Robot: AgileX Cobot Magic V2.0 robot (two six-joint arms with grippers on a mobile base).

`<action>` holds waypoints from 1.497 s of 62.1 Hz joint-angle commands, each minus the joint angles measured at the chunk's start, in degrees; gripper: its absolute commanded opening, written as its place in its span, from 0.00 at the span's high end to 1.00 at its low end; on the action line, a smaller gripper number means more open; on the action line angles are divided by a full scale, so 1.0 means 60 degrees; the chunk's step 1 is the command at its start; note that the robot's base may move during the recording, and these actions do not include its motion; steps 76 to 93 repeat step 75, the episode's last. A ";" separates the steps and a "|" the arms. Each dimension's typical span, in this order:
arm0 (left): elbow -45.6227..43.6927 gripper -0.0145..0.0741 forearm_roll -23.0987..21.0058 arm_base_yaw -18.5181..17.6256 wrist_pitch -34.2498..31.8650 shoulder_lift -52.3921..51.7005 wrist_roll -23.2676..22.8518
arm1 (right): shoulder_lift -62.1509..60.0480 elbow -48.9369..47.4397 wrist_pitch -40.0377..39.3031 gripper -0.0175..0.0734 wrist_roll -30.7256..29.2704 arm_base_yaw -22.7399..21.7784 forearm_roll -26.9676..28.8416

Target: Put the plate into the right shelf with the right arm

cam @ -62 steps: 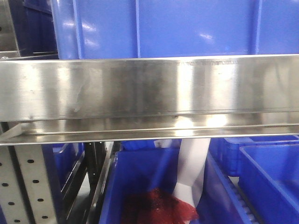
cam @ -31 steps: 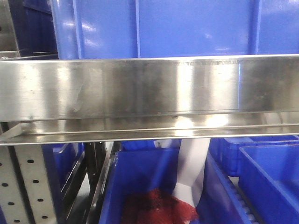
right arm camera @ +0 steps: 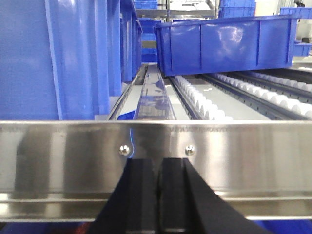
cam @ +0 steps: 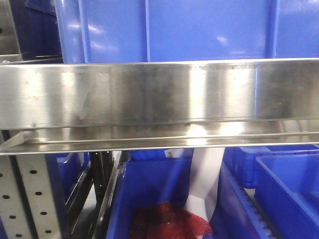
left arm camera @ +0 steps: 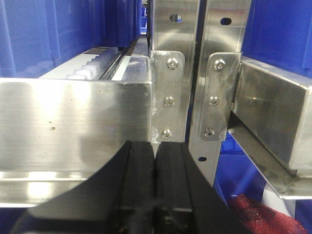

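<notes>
The plate is out of view in every frame. The right shelf is a stainless-steel rack; its wide shiny rail (cam: 159,94) crosses the front view, and it also shows in the right wrist view (right arm camera: 58,151) and the left wrist view (left arm camera: 73,126). My right gripper (right arm camera: 160,163) is shut and empty, its black fingers pressed together just in front of the rail. My left gripper (left arm camera: 155,146) is shut and empty, close to the rail's corner beside the steel uprights (left arm camera: 178,73).
Large blue bins sit on the rail (cam: 169,30) and below it (cam: 149,199), the lower one holding red mesh (cam: 169,221). In the right wrist view a blue bin (right arm camera: 226,41) rests on white rollers (right arm camera: 200,100). A perforated grey upright (cam: 30,199) stands at lower left.
</notes>
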 commanded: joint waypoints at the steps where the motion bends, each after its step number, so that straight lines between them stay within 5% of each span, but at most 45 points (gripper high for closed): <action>1: 0.0095 0.89 -0.0059 0.0007 -0.0820 -0.0061 -0.0027 | -0.0141 -0.0053 -0.0417 0.75 0.0005 -0.0036 -0.0132; 93: 0.0095 0.89 -0.0059 0.0007 -0.0820 -0.0061 -0.0027 | -0.0141 -0.0053 0.0008 0.75 0.0005 -0.0036 -0.0099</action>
